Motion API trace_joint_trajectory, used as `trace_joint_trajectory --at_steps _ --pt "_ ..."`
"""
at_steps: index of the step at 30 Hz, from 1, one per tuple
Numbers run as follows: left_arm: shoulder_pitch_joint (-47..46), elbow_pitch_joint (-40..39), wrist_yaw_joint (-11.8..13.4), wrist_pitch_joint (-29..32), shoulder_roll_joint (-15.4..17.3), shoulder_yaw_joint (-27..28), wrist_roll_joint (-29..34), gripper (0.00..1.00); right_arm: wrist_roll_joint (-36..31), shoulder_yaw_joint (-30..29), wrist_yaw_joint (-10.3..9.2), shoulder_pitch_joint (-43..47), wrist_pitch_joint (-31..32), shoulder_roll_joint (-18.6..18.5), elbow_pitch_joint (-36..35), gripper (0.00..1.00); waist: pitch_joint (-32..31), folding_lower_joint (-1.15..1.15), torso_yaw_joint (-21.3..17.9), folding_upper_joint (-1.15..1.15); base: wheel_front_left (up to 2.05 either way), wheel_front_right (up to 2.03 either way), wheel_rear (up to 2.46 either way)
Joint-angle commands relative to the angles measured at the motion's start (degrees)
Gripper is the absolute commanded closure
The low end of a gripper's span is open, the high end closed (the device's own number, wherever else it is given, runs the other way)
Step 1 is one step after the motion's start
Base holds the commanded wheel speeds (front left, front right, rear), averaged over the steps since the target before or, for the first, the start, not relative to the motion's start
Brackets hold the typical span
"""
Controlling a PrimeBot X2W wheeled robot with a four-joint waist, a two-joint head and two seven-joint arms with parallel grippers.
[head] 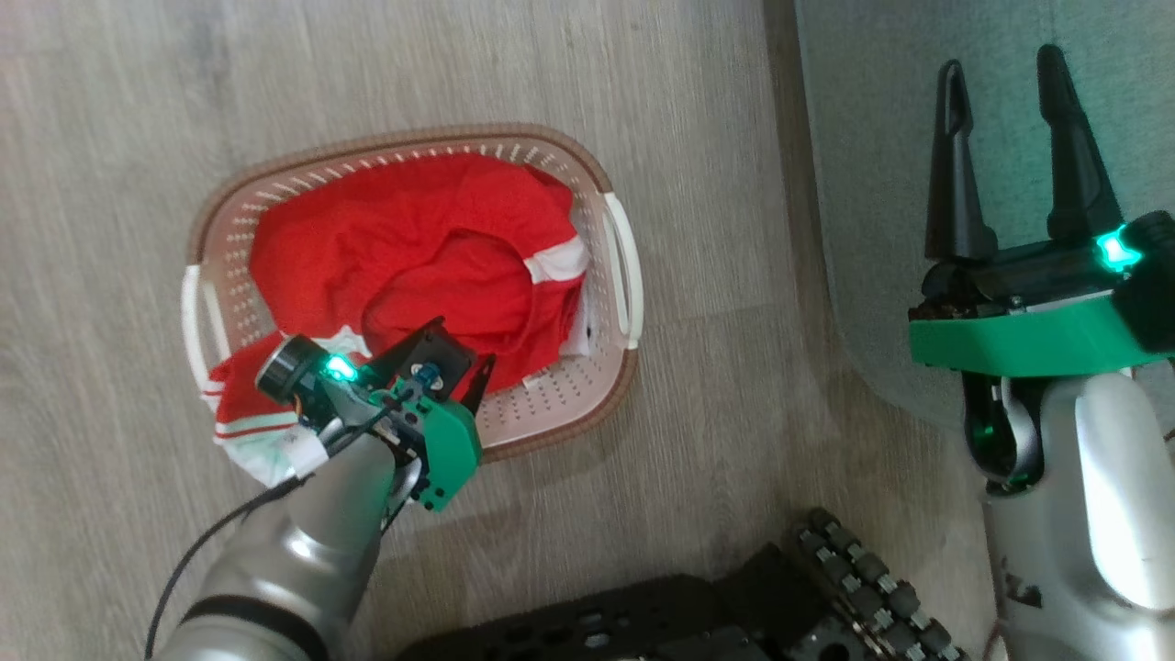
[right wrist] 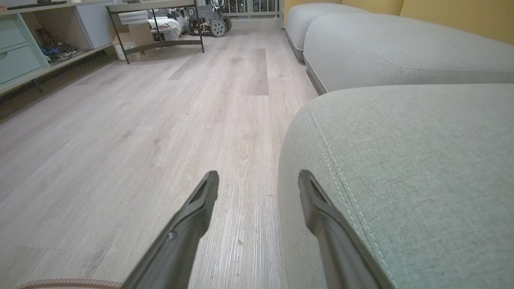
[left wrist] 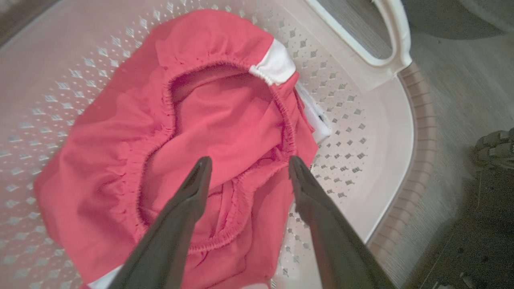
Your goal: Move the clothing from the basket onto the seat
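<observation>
Red clothing, heaped in basket on floor, left of seat. Left pincer released, tips aimed down at heap, nearer arm. Right pincer released, empty, over seat edge.

light: bright, even, soft | shadows: faint beside basket | blur: left wrist view soft | edges: wrist views bowed

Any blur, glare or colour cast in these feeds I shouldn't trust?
Head view: mostly sharp; green light from the left pincer tints the clothing's white hem. Left wrist view: red washed pinkish, basket rim bowed by the wide lens. Right wrist view: seat crisp.
</observation>
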Motion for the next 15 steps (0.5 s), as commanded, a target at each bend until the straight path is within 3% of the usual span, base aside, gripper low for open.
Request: trace_joint_trajectory --at_steps 1,15 --pt "0.49 0.23 -0.13 -0.71 0.51 0.74 0.27 0.00 0.47 1.19 0.42 0.51 -0.52 -0.49 -2.04 0.00 1.61 -0.01 -0.79 0.00 0.00 0.00 0.00" --pt "-5.06 9.08 1.20 -0.22 0.52 -1.25 -0.15 0.00 1.80 1.14 0.42 -1.14 -0.52 -0.49 -3.04 0.00 6.57 -0.01 -2.59 0.00 0.00 0.00 0.00"
